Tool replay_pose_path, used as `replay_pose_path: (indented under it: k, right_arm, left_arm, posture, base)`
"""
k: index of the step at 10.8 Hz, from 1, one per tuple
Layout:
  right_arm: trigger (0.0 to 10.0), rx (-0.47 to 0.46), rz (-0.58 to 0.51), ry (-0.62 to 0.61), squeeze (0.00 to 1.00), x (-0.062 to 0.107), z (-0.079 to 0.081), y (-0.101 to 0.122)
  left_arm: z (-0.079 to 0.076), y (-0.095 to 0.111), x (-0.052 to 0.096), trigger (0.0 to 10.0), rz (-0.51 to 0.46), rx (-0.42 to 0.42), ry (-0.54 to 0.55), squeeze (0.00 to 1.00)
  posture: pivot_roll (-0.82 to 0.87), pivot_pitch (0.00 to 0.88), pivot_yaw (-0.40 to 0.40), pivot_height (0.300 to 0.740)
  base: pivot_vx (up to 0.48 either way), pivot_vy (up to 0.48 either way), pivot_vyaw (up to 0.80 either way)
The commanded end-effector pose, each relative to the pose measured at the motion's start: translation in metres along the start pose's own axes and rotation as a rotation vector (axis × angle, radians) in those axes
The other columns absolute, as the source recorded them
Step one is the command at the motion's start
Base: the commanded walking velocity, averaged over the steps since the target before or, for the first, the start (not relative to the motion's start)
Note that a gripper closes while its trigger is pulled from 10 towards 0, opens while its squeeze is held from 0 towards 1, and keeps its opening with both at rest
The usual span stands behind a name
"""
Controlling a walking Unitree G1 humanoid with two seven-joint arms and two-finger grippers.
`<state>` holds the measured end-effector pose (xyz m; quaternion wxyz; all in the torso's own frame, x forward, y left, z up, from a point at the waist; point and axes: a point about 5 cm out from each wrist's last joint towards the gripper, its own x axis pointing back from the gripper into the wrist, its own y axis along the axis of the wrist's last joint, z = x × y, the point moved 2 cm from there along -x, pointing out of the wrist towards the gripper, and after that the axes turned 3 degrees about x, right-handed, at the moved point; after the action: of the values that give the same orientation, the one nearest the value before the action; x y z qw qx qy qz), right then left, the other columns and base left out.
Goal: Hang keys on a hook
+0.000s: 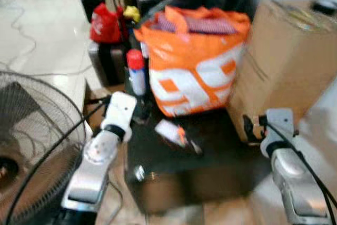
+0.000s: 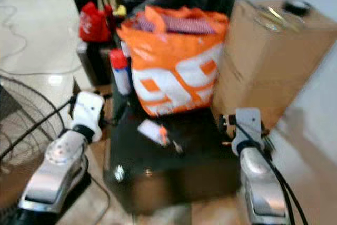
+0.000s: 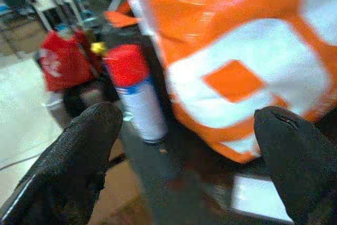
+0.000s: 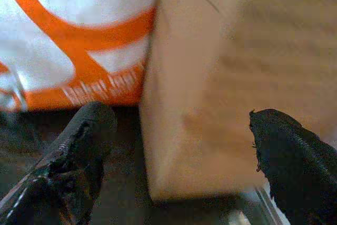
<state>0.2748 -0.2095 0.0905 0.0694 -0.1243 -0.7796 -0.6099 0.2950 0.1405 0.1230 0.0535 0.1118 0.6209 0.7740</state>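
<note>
On the dark low surface (image 1: 174,183) in front of the robot lies a small white-and-orange thing (image 1: 176,133), probably the keys with a tag, though it's too blurry to be sure; so the task looks barely started, nothing picked up, no hook anywhere I can spot; left gripper (image 3: 189,146) is spread wide and empty near a red-capped spray can (image 1: 136,72); right gripper (image 4: 179,151) is wide and empty too, facing a cardboard box (image 1: 289,56); big orange bag (image 1: 195,59) sits behind, fan (image 1: 31,140) on the left, pale tiled floor (image 1: 42,35), cluttered room.
</note>
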Motion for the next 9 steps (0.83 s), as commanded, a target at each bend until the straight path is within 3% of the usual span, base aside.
replay_pose_path:
  k: [1, 2, 3, 4, 5, 6, 7, 9]
  right_arm:
    - [10.0, 0.002, -0.02, 0.039, 0.0, -0.002, 0.008, 0.005]
    - [10.0, 0.021, -0.014, 0.112, 0.0, -0.004, 0.014, 0.005]
    - [10.0, 0.09, 0.014, 0.249, 0.0, -0.005, 0.028, 0.0]
    - [10.0, 0.142, 0.031, 0.303, 0.0, -0.007, 0.033, -0.004]
    - [10.0, 0.14, 0.072, 0.34, 0.27, -0.009, 0.035, -0.011]
    - [10.0, 0.144, 0.114, 0.408, 1.0, -0.011, 0.042, -0.017]
    - [10.0, 0.144, 0.132, 0.452, 1.0, -0.012, 0.046, -0.022]
    - [10.0, 0.27, 0.219, 0.585, 1.0, -0.014, 0.06, -0.043]
  left_arm:
    - [0.007, -0.001, 0.001, 10.0, 0.005, -0.006, 0.018, 0.1]
    - [0.006, -0.003, 0.001, 10.0, 0.014, -0.006, 0.013, 0.09]
    - [0.001, -0.012, 0.002, 10.0, 0.045, -0.013, -0.028, 0.0]
    - [0.0, -0.016, 0.004, 10.0, 0.058, -0.038, -0.037, 0.0]
    - [-0.001, -0.02, 0.006, 10.0, 0.067, -0.062, -0.07, 0.0]
    - [-0.003, -0.028, 0.01, 10.0, 0.088, -0.102, -0.144, 0.0]
    - [-0.005, -0.033, 0.011, 10.0, 0.105, -0.12, -0.189, 0.0]
    - [-0.013, -0.056, 0.017, 10.0, 0.188, -0.191, -0.366, 0.0]
  posture:
    - [-0.05, 0.0, 0.02, 0.74]
    - [-0.06, 0.0, 0.016, 0.74]
    - [-0.06, 0.0, 0.01, 0.74]
    - [-0.06, 0.0, 0.006, 0.74]
    - [-0.06, 0.0, -0.009, 0.74]
    - [-0.05, 0.0, -0.022, 0.74]
    - [-0.05, 0.0, -0.026, 0.74]
    - [-0.07, 0.0, -0.035, 0.74]
  base:
    - [0.36, 0.0, 0.0]
    - [0.307, 0.0, 0.0]
    - [0.0, 0.0, 0.0]
    - [0.0, 0.0, 0.0]
    - [0.0, 0.0, 0.0]
    - [0.0, 0.0, 0.0]
    - [0.0, 0.0, 0.0]
    - [0.0, 0.0, 0.0]
